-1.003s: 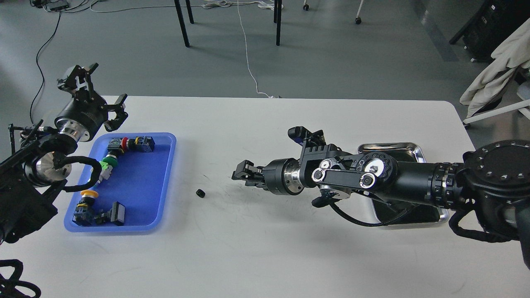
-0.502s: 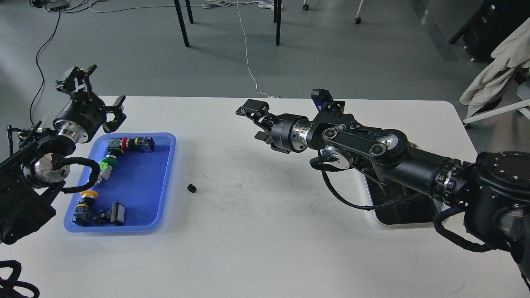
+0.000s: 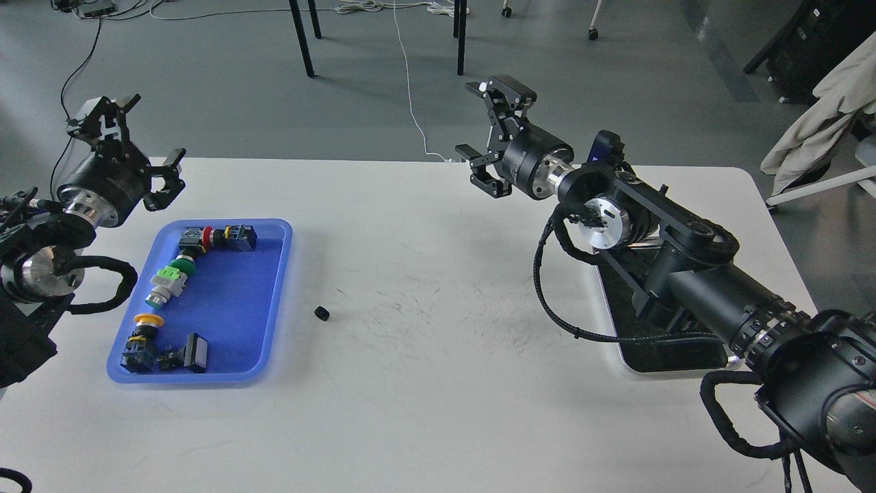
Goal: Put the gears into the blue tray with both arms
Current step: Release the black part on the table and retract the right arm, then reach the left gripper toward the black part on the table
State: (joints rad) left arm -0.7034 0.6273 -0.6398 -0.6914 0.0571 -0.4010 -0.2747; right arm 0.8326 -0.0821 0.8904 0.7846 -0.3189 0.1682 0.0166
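Single gear seen on table, just beside blue tray at its 3 o'clock, outside rim. Orientation too small to be judged; long axis not discernible. Left claw raised at tray's 11 o'clock, spread wide, empty. Right claw lifted high, wide, empty (well apart from gear). Risk judged: tiny round gear likely knocked or rolled away by off-centre pinch.
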